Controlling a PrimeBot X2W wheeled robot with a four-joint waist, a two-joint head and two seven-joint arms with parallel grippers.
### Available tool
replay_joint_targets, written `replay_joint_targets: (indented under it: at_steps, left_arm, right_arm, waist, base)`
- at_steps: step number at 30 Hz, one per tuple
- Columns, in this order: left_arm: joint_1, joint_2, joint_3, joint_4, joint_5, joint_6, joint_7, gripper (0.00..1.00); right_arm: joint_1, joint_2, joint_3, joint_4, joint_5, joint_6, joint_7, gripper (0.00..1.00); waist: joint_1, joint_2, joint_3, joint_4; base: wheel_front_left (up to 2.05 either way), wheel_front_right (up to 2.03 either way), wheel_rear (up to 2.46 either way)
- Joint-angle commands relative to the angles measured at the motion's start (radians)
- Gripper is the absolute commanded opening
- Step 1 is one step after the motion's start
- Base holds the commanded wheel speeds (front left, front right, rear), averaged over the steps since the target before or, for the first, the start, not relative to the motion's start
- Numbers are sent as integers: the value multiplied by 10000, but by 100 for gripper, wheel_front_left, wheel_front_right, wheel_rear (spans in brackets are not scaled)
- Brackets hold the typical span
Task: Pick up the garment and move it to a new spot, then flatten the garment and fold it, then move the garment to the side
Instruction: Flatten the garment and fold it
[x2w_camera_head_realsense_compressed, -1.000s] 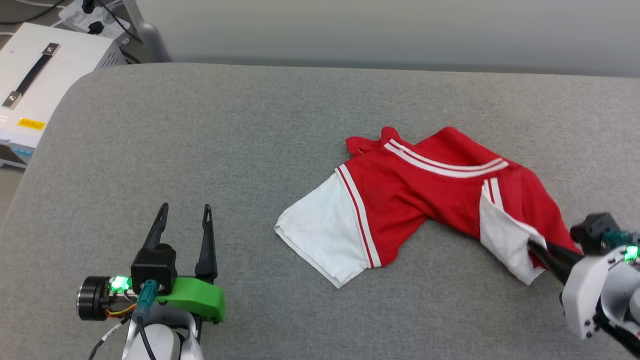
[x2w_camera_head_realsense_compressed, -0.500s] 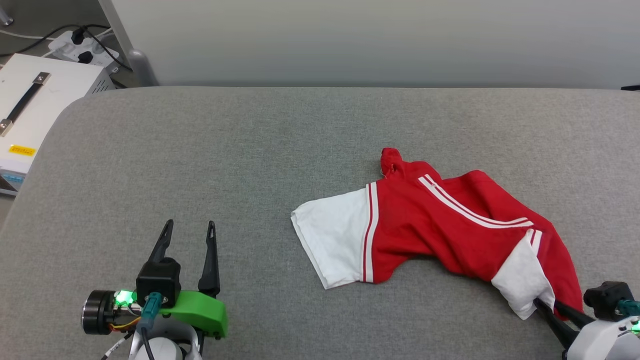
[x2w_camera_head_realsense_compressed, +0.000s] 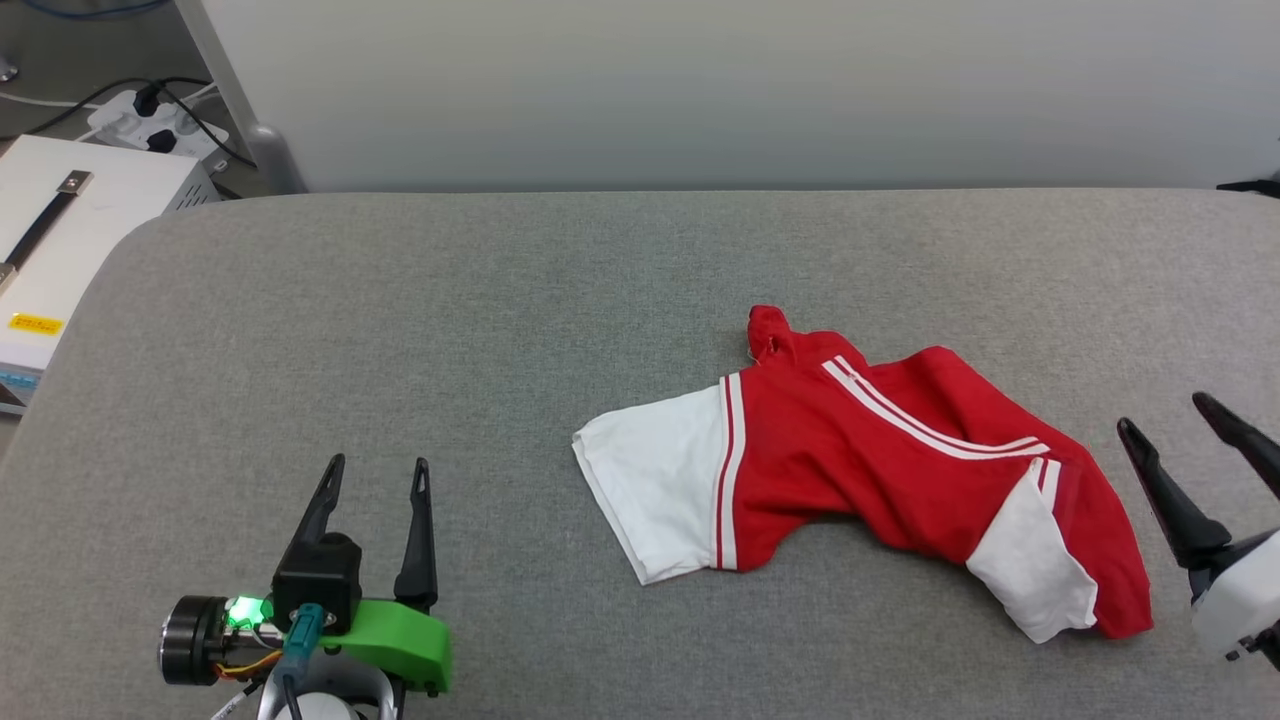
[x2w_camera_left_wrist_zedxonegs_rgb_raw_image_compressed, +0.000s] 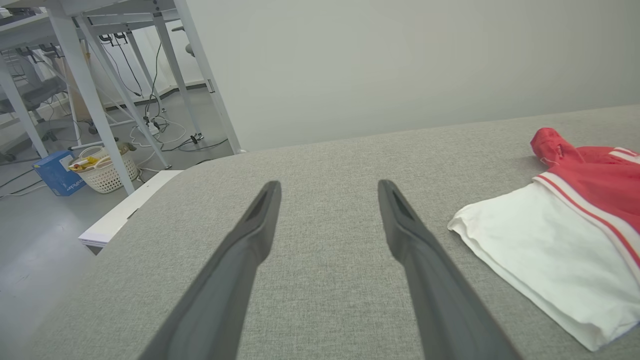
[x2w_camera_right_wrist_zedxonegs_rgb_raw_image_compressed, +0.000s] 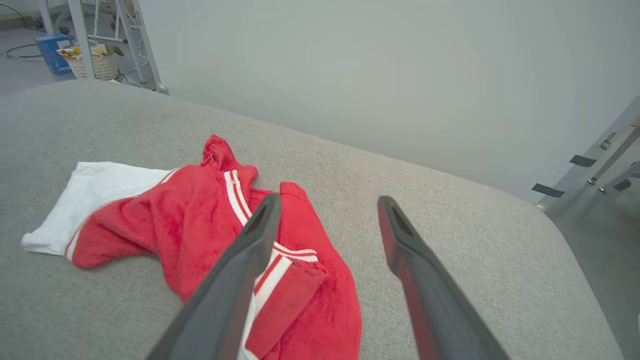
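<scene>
The garment, a red shirt with white sleeves and striped trim, lies crumpled on the grey padded table, right of centre. Its white sleeve spreads flat toward the left; the other sleeve is folded over the red cloth near the right end. My right gripper stands open just right of the garment, clear of the cloth, and the garment lies to the left of its fingers. My left gripper is open at the lower left, well apart from the shirt, holding nothing.
A white case with a black handle sits off the table's left edge, with a power strip behind it. A grey wall runs along the table's far side. Table legs and a basket stand on the floor beyond.
My right gripper has opened and let go of the garment's right end, then drawn back to the right. The garment has settled on the table. The head camera has shifted.
</scene>
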Motion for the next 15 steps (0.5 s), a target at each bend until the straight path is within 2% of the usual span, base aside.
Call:
replay_joint_targets:
  at_steps: [1, 4, 8, 11, 15]
  left_arm:
    - [58, -29, -20, -58, 93, -57, -55, 100]
    - [-86, -33, -95, -108, 165, -110, -55, 100]
    - [-304, -69, -187, -185, 227, -160, -55, 100]
    - [-455, -109, -253, -260, 256, -189, -55, 100]
    - [-609, -165, -309, -406, 265, -211, -55, 100]
  right_arm:
    - [-77, 22, -182, -404, -132, -11, 386, 100]
    - [-515, -243, -313, -1053, -140, -11, 1286, 100]
    - [-1340, -851, -47, -1517, 494, -11, 2782, 100]
    - [-2064, -1514, 588, -1502, 1153, -11, 4309, 100]
    - [-2949, -2080, 1289, -977, 2216, -11, 6421, 100]
  waist:
    - [0, 0, 88, -11]
    - [0, 0, 224, 35]
    - [0, 0, 442, 132]
    - [0, 0, 621, 236]
    - [0, 0, 861, 397]
  base:
    - [0, 0, 0]
    - [0, 0, 0]
    - [0, 0, 0]
    - [0, 0, 0]
    - [0, 0, 0]
